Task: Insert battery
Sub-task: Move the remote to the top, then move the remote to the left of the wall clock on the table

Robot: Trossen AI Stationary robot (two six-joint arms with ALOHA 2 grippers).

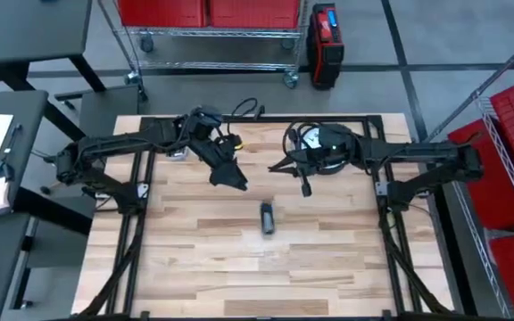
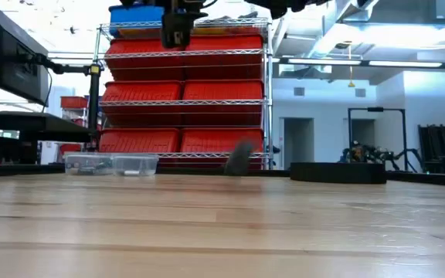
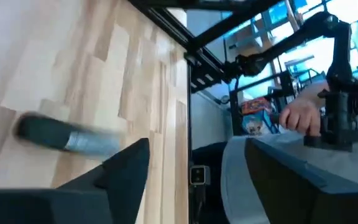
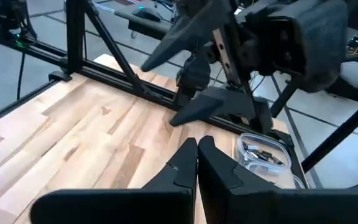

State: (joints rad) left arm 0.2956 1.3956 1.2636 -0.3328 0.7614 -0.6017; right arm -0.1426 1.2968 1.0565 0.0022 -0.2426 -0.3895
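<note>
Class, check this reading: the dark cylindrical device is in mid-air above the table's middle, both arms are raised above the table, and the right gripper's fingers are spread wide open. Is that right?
Not quite. The right gripper is shut: the right wrist view shows its two fingers pressed together, holding nothing. The rest holds: the dark cylindrical device is in mid-air above the table's middle, with both arms raised above it.
</note>
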